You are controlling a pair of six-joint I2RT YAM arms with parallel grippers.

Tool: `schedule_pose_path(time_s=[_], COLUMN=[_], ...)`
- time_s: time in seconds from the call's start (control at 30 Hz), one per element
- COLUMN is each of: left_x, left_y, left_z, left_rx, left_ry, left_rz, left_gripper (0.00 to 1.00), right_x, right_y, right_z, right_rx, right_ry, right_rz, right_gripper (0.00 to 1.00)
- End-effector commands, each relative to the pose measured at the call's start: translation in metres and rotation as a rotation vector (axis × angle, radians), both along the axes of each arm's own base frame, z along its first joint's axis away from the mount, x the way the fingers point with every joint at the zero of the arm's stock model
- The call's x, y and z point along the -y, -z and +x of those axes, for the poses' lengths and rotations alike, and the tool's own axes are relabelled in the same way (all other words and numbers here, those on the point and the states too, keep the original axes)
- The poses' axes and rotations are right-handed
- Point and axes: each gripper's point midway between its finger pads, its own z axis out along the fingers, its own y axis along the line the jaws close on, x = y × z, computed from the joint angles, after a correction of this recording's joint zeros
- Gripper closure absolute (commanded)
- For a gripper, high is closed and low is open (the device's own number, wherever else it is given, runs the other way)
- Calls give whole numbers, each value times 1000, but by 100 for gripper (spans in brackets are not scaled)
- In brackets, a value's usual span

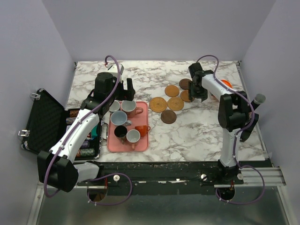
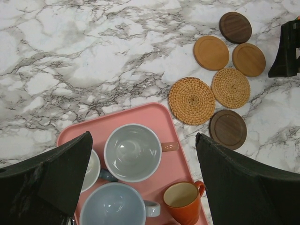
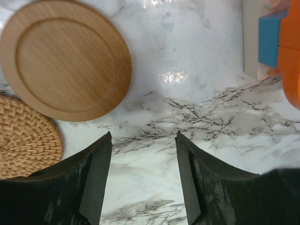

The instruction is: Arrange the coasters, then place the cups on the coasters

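Several round coasters lie grouped on the marble: smooth light wood [image 1: 172,90], dark brown [image 1: 168,116] and woven [image 1: 158,104]. The left wrist view shows a woven coaster [image 2: 191,100] and a dark coaster [image 2: 228,129] beside the tray. The cups stand on the pink tray [image 1: 140,145]: pink [image 1: 129,108], pale blue [image 1: 118,118], black [image 1: 121,131], orange [image 1: 142,130]. My left gripper [image 1: 124,90] hangs open above the tray's far end, over the pink cup [image 2: 132,152]. My right gripper [image 1: 198,93] is open over bare marble [image 3: 143,136], just right of a light coaster [image 3: 65,58].
An open black case [image 1: 44,119] holding small items lies off the table's left edge. An orange object [image 1: 226,83] sits at the far right, next to a blue block [image 3: 269,40]. The purple walls close in the table's back and sides.
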Motion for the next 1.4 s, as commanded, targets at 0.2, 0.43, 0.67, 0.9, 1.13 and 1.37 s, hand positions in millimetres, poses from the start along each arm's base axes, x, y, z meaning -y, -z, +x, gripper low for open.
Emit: schedule_pose_path(time_s=[0.2,0.43,0.67,0.9,1.13,1.37], left_x=[1,2,4,5,5,5], left_y=[-6,-6,-5,-4,-5,-5], left_z=[-5,-5,-5,-5,-6,-6], left_rx=[9,4,0,-4,-2,-1], left_ry=[4,4,11,12,14,13], left_rz=[-15,-19,-29,-30,-34,-35], left_gripper=[1,1,1,1,1,1], right_x=[-16,-16,-4,-3,-4,-3], right_y=[-24,0,11,15,17,19], right_z=[48,42,29,14,5,-14], right_rx=[115,60,4,-51,-111,-139], right_ry=[46,73,88,78,62,67], right_rz=[70,68,2,-1,-19,-46], right_gripper=[32,26,26,25,22,22])
